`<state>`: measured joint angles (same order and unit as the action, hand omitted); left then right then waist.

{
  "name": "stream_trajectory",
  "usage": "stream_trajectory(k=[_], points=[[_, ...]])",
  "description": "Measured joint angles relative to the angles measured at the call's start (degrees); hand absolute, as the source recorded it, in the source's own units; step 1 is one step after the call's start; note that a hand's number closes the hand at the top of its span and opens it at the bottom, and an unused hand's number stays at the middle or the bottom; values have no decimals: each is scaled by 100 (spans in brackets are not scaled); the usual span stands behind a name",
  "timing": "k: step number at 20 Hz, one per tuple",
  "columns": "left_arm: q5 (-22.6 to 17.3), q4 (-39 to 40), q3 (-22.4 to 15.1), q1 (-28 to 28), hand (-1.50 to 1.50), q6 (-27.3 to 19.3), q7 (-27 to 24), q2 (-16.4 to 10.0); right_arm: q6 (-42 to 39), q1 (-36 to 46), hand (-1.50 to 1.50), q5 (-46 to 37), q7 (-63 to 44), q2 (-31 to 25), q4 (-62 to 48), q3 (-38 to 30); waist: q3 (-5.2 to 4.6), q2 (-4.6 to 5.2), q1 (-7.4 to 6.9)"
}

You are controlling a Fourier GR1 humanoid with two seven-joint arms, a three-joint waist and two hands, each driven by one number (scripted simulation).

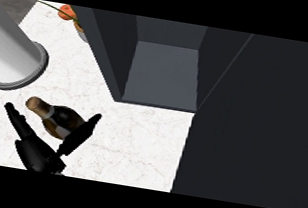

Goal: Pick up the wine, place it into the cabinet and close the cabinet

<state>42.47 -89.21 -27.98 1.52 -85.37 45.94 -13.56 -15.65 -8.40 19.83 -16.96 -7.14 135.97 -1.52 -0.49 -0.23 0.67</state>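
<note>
Head view, wine bottle (57, 118) standing upright on the white counter (136, 143) below the open dark cabinet (163, 72), left hand (38, 154) open, straight fingers and thumb straddling the bottle, grey cylinder (5, 49) upper left.

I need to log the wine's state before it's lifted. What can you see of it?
The wine bottle looks like dark glass with a tan top. It stands upright on the white marbled counter, neck pointing to the view's upper left, short of the open cabinet. Straight fingers of the left hand flank it.
</note>
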Motion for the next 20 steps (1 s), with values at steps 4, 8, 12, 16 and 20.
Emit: stream_trajectory(k=[4,8,12,16,20], points=[[-259,-189,-44,-103,150,7,-111,64,-25,-22,-150,4,44,12,-17,20,-10,-5,15],[-493,-228,-191,-237,150,8,-228,-12,-34,-10,-150,9,73,38,-29,86,-17,3,59],[-572,-51,-249,-376,150,-23,-484,-24,-31,29,-150,8,77,25,-40,95,-4,9,94],[-670,35,-238,-465,150,-31,-711,7,0,55,-150,10,43,24,-40,126,-5,13,92],[-997,-296,-910,-541,150,9,-683,-290,-25,55,-150,11,94,52,-63,170,-24,19,195]])
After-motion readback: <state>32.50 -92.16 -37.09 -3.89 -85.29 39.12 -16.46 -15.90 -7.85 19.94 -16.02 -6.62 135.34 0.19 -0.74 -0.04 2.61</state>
